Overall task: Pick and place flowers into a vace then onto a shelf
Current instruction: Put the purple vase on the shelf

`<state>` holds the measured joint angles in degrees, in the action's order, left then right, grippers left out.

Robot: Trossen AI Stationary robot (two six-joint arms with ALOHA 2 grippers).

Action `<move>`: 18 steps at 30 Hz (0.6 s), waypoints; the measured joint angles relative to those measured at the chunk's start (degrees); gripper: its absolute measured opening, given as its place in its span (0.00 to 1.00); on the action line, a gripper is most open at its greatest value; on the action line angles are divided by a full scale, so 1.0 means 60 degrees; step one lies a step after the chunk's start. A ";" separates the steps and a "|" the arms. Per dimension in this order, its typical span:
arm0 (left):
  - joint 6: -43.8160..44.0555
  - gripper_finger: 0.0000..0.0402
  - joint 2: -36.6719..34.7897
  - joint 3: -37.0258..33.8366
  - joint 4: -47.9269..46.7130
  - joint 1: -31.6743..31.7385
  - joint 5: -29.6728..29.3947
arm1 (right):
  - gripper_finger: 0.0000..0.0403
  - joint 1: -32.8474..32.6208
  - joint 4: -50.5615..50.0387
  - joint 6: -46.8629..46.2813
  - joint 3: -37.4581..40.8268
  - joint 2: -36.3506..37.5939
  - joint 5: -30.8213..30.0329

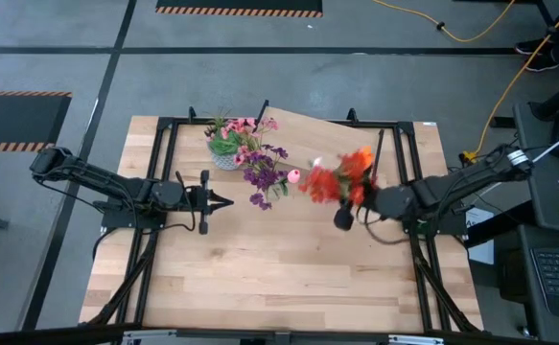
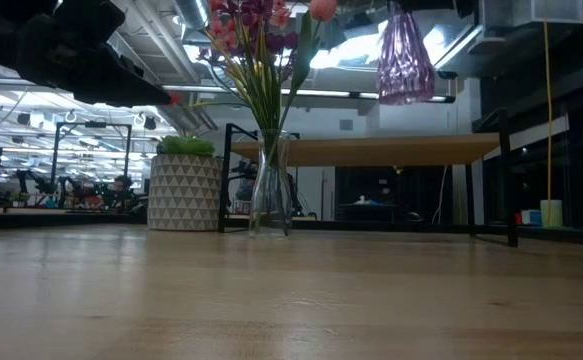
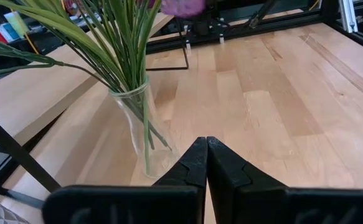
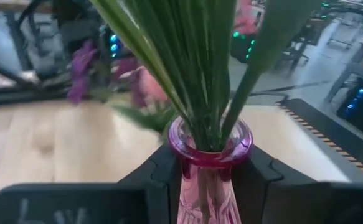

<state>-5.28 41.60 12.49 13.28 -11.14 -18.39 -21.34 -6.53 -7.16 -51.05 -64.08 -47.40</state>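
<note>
Pink glass is filling the bottom of the right wrist view: the right hand [image 4: 209, 180] is gripping a pink vase [image 4: 210, 149] by its neck, 1 finger pressing on each side, with green stems of the flowers [image 4: 193, 62] rising out of its mouth. Past it, purple blooms [image 4: 84, 65] are showing blurred beyond the tabletop [image 4: 38, 137]. In the left wrist view, the left hand [image 3: 206, 155] is hovering with its 2 fingers pressed together and holding nothing, just beside a clear vase [image 3: 144, 134] of green stems standing on the tabletop. From the high view, the left hand [image 1: 223, 201] is sitting left of centre, while the right hand [image 1: 348, 213] is carrying a red-orange bunch [image 1: 341, 177] above the tabletop, close to the shelf [image 1: 337, 144] at the far side. Pink and purple flowers [image 1: 260, 163] are standing beside a white pot [image 1: 223, 158]. In the low view, the pink vase [image 2: 405, 55] is hanging in the air above the shelf [image 2: 371, 150], the clear vase [image 2: 270, 185] is standing upright in front of it, and the patterned pot [image 2: 184, 190] is sitting just beside that vase.
</note>
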 joint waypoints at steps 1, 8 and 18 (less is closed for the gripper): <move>-0.0005 0.01 0.0000 0.0000 0.0000 0.0000 -0.0001 | 0.24 0.0108 -0.0077 0.0009 0.0017 0.0221 0.0012; -0.0171 0.00 0.0000 0.0000 0.0000 0.0000 0.0000 | 0.24 0.0867 -0.0156 0.0307 0.0734 0.1522 0.0141; -0.0170 0.01 0.0000 0.0000 0.0000 0.0000 0.0000 | 0.24 0.2683 -0.0120 0.0570 0.1230 0.2366 0.0123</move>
<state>-6.30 41.60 12.49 13.28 -11.14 -18.39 -5.24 -7.26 -3.74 -43.66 -49.89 -46.66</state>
